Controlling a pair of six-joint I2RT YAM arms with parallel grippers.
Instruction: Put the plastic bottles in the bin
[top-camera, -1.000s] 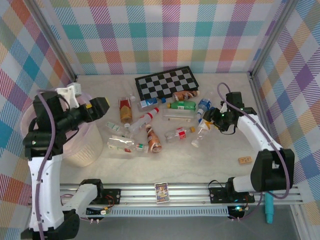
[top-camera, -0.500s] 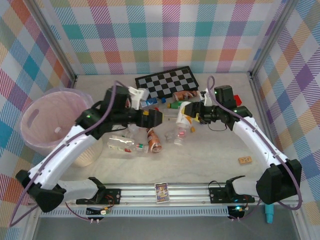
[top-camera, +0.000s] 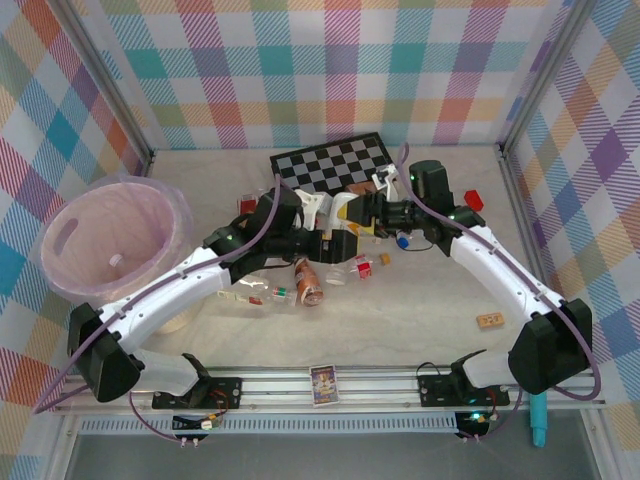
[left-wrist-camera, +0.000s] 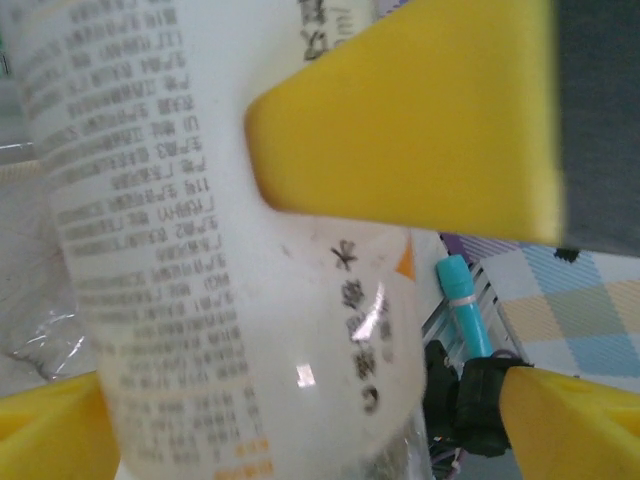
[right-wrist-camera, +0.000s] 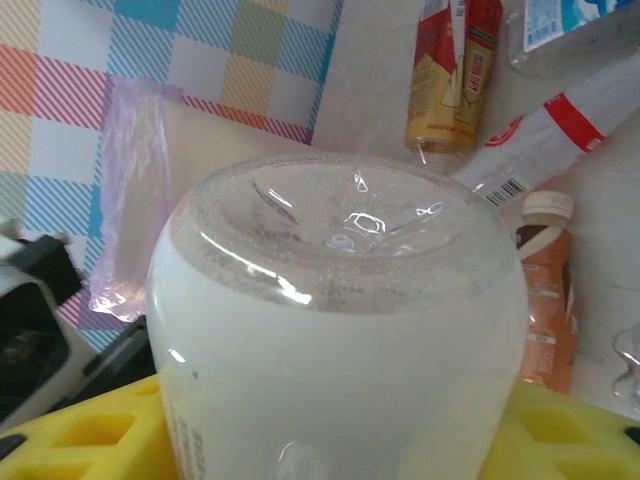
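A white plastic bottle (top-camera: 347, 224) with small black print hangs above the middle of the table. My right gripper (top-camera: 358, 210) is shut on it; the right wrist view looks at its clear base (right-wrist-camera: 335, 230) between the yellow fingers (right-wrist-camera: 70, 440). My left gripper (top-camera: 337, 240) is open around the same bottle (left-wrist-camera: 230, 250), its yellow fingers (left-wrist-camera: 580, 420) wide on either side with a gap on the right. The right gripper's finger (left-wrist-camera: 420, 110) presses the bottle from above. Several more bottles lie below, among them a brown one (top-camera: 308, 280) and a clear one (top-camera: 255, 292). The bin (top-camera: 75, 215) stands at the far left.
The checkerboard (top-camera: 335, 162) lies behind the bottles and a red block (top-camera: 473, 198) sits beside the right arm. A wooden block (top-camera: 488, 321) is at the front right, a card (top-camera: 322, 384) on the front rail. A small white thing (top-camera: 115, 260) lies inside the bin.
My left arm swung from over the bin to the table's middle. My right arm lifted the white bottle and carried it left until both grippers met at it.
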